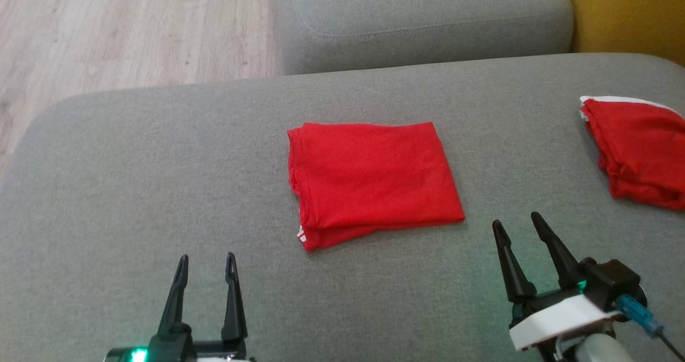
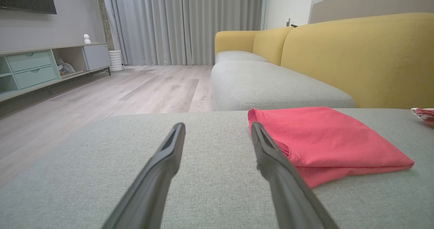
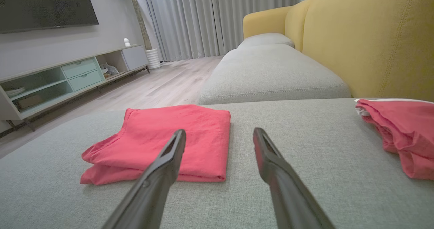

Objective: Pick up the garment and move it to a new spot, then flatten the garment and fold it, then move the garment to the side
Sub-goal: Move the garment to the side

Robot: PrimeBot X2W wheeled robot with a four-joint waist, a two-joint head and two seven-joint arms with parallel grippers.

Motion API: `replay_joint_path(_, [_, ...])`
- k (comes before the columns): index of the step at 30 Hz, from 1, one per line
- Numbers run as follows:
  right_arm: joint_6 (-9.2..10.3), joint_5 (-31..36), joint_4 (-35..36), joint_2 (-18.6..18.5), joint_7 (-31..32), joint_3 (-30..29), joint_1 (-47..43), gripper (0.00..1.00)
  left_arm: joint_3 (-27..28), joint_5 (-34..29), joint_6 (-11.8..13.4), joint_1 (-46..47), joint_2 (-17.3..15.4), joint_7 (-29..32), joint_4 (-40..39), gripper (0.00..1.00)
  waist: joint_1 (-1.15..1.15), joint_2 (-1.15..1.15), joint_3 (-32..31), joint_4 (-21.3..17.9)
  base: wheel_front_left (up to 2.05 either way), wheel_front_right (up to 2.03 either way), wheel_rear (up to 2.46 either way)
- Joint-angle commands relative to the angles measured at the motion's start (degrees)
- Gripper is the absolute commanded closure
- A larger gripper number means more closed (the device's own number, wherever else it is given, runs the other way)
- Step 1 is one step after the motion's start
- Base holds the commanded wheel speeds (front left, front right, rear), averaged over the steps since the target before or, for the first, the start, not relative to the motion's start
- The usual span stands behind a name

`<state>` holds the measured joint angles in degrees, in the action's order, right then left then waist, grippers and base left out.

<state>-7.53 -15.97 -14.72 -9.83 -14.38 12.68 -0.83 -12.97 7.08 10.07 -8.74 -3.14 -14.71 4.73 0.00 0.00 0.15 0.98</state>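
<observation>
While the left claw (image 1: 207, 256) and right claw (image 1: 516, 218) stand spread, the red garment (image 1: 374, 180) lies neatly folded.

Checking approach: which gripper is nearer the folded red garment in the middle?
Right. The right gripper sits just off the near right corner of the garment; the left gripper is farther back, off its left.

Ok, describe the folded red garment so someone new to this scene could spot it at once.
Look at the grey sofa cushion in front of the robot. In its middle lies a red garment, folded into a flat rectangle. The other red cloth sits at the cushion's far right, rumpled and with a white trim.
</observation>
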Motion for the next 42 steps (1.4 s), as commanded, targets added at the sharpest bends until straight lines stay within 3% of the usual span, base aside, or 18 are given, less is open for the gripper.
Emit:
replay_joint_path(1, [0.04, 0.41, 1.61, -0.32, -0.62, 0.81, 0.74, 0.0, 1.73, -0.16, 0.33, 1.44, 0.26, -0.29, -1.76, 0.0, 0.0, 0.0, 0.25, 0.03, 0.0, 0.0, 0.0])
replay_joint_path(13, [0.04, 0.63, -2.11, 0.35, -0.62, -0.3, 3.03, 0.0, 1.34, 0.12, 0.8, 2.07, 0.26, -0.29, -2.69, 0.0, 0.0, 0.0, 3.95, 0.06, 0.0, 0.0, 0.0])
replay_joint_path(22, [0.04, -1.67, -6.6, 1.49, -0.62, -0.44, 10.73, 0.0, 0.84, -1.02, 1.29, 4.36, 0.26, -0.29, -3.56, 0.0, 0.0, 0.0, 9.08, 0.01, 0.0, 0.0, 0.0])
replay_joint_path(31, [0.04, -5.11, -20.62, 0.38, 2.98, 1.64, 24.72, 0.0, -2.05, -0.58, 1.81, 7.95, 0.26, -0.29, -3.3, 0.0, 0.0, 0.0, 14.15, 1.96, 0.0, 0.0, 0.0])
replay_joint_path(42, [0.04, -8.25, -31.95, 3.16, 9.63, 4.16, 33.11, 0.0, -4.45, 0.1, 2.49, 9.65, 0.26, -0.29, -2.34, 0.0, 0.0, 0.0, 14.98, 4.17, 0.0, 0.0, 0.0])
